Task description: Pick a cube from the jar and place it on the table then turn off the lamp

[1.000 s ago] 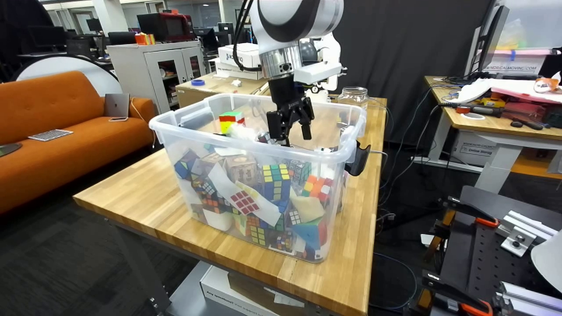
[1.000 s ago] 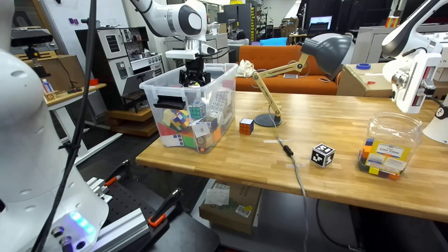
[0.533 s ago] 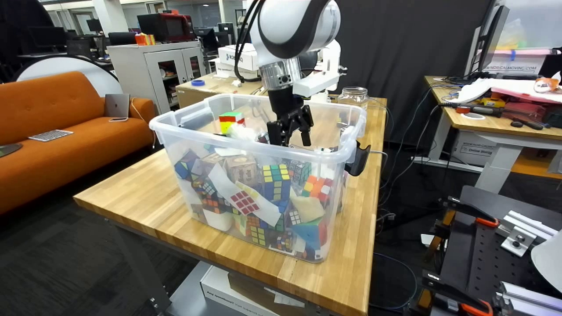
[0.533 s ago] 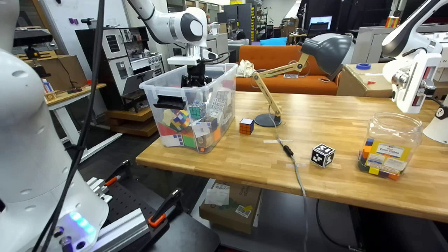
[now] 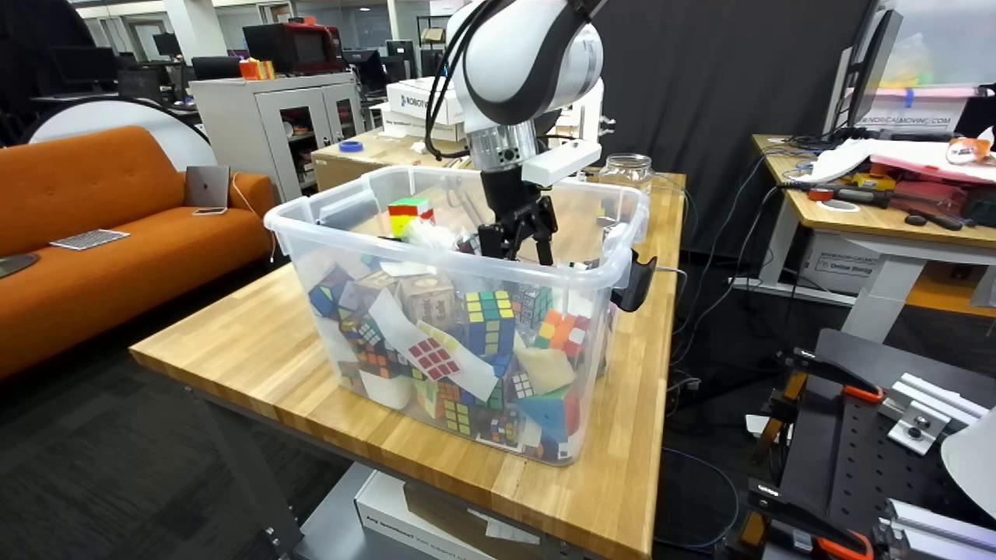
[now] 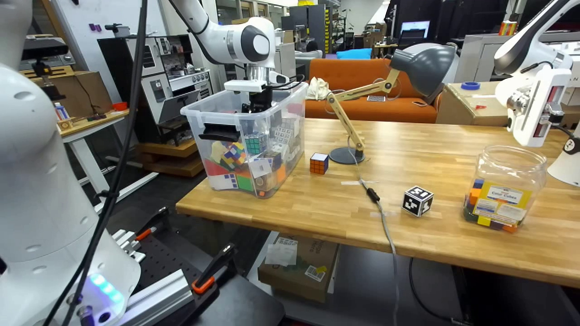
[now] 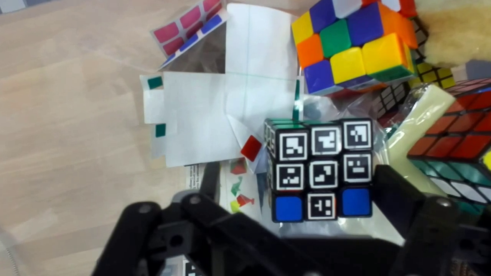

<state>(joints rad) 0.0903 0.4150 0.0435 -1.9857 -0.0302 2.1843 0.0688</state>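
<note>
Two fingers (image 7: pixel 397 199) apart | gap beside cube (image 7: pixel 322 170) | gripper (image 5: pixel 521 247) within bin rim (image 5: pixel 350 239)

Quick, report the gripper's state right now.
Gripper: open, holding nothing; in the wrist view, the marker-patterned cube shows between its jaws, a gap on one side.

The black jaws, standing apart, are blurred in the wrist view; in an exterior view their tips are hidden behind the rim of the large clear plastic storage bin (image 6: pixel 222 116). There too, the inside of the dark grey domed lampshade (image 6: pixel 419 70) is mostly hidden, and the light-brown wooden tabletop (image 6: pixel 317 203) runs past the right edge. A red-faced, black-seamed cube (image 7: pixel 462 126) is cut off by the wrist view's right edge.
</note>
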